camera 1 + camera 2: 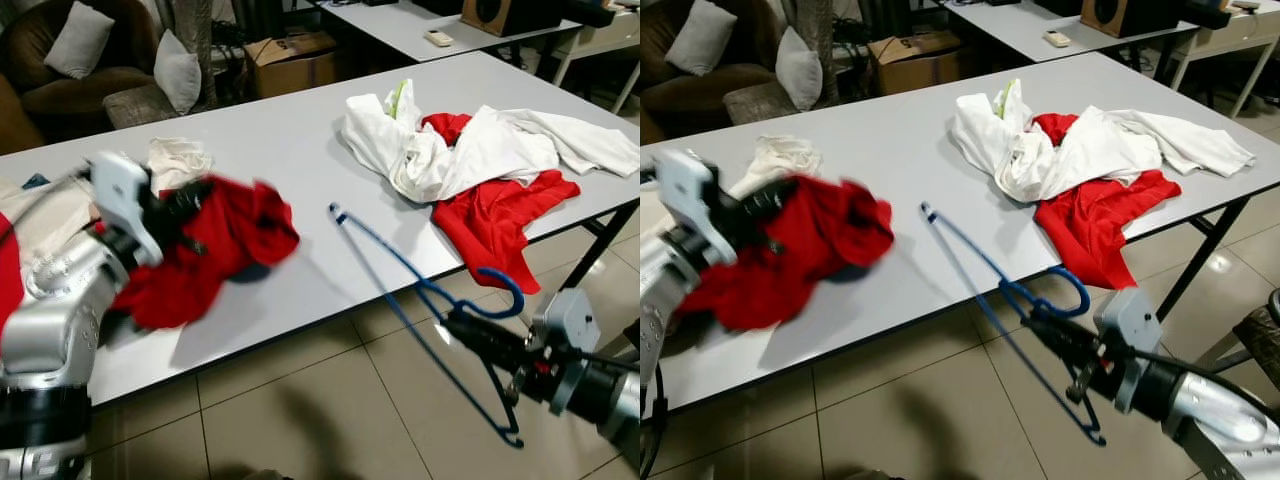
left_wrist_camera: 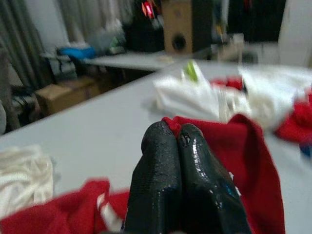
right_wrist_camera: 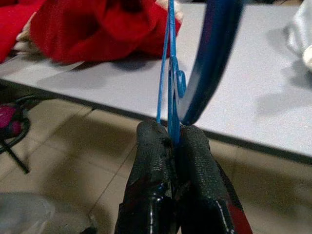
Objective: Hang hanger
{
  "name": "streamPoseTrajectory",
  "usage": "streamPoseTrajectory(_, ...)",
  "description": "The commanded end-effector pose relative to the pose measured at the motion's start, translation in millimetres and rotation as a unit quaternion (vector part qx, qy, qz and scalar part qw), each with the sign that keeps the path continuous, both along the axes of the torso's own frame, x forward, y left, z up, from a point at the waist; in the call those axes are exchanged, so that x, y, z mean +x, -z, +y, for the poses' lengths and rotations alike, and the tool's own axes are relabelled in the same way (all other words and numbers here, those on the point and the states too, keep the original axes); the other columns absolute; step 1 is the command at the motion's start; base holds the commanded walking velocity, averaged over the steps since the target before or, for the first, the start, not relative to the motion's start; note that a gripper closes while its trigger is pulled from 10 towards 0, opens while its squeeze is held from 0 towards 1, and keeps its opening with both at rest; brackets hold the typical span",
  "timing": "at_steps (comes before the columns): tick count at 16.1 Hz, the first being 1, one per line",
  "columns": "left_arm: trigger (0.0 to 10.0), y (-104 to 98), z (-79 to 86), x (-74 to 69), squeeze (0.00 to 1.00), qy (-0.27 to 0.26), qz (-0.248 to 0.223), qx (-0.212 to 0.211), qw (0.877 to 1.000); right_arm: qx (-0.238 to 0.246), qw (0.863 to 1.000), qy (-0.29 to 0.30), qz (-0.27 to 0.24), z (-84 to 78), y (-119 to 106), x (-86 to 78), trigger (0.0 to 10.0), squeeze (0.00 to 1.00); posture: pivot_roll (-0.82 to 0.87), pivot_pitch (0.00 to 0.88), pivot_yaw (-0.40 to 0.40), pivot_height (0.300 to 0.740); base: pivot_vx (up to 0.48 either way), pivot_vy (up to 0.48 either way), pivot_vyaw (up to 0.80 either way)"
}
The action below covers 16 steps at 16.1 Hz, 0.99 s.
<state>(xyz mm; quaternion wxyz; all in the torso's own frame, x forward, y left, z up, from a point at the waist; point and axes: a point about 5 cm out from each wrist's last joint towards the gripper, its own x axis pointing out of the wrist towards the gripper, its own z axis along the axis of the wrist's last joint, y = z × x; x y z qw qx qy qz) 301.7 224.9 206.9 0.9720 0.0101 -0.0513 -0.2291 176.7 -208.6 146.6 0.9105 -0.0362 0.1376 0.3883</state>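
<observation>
Off desk's near edge, right claw (image 1: 470,330) clamping thin blue wire hanger (image 1: 420,300); left claw (image 1: 190,205) pinching crumpled red cloth garment (image 1: 215,250). Next: threading hanger into garment.

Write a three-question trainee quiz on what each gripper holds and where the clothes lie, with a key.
1. True or false: the right gripper is shut on the blue hanger.
2. What does the left gripper hold? A) a white shirt B) a red garment C) nothing
3. Fill in: the pile of white and red clothes lies on the ____.

Key: 1 true. 2 B. 3 table.
</observation>
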Motion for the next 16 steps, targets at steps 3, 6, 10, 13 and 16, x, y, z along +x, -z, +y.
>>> streamPoseTrajectory(3,0.0,-18.2,0.5,4.4,0.0,0.008,-0.02,-0.059,0.998,0.008,1.0,-0.029,-0.006,9.8,-5.6,-3.3,10.0,0.0,-0.12,0.0,0.086,0.74,0.0,0.0,0.0)
streamPoseTrajectory(6,0.0,-6.7,-8.7,-2.3,0.0,0.048,0.006,-0.022,0.999,0.017,0.999,-0.035,-0.018,15.0,-9.4,3.8,10.0,0.0,-0.11,0.0,0.086,0.74,0.0,0.0,0.0)
streamPoseTrajectory(10,0.0,-5.1,-15.3,-5.9,0.0,0.069,0.011,-0.017,0.997,0.016,0.998,-0.059,-0.014,20.2,-7.9,13.3,10.0,0.0,-0.11,0.0,0.076,0.74,0.0,0.0,0.0)
streamPoseTrajectory(13,0.0,-7.6,-21.3,-10.7,0.0,0.098,0.007,-0.02,0.995,0.006,0.998,-0.061,0.004,22.0,1.4,26.1,10.0,0.0,-0.1,0.0,0.073,0.74,0.0,0.0,0.0)
streamPoseTrajectory(16,0.0,-12.2,-26.5,-15.7,0.0,0.129,-0.002,-0.03,0.991,0.0,0.998,-0.056,0.019,26.0,13.3,49.3,10.0,0.0,-0.1,0.0,0.072,0.74,0.0,0.0,0.0)
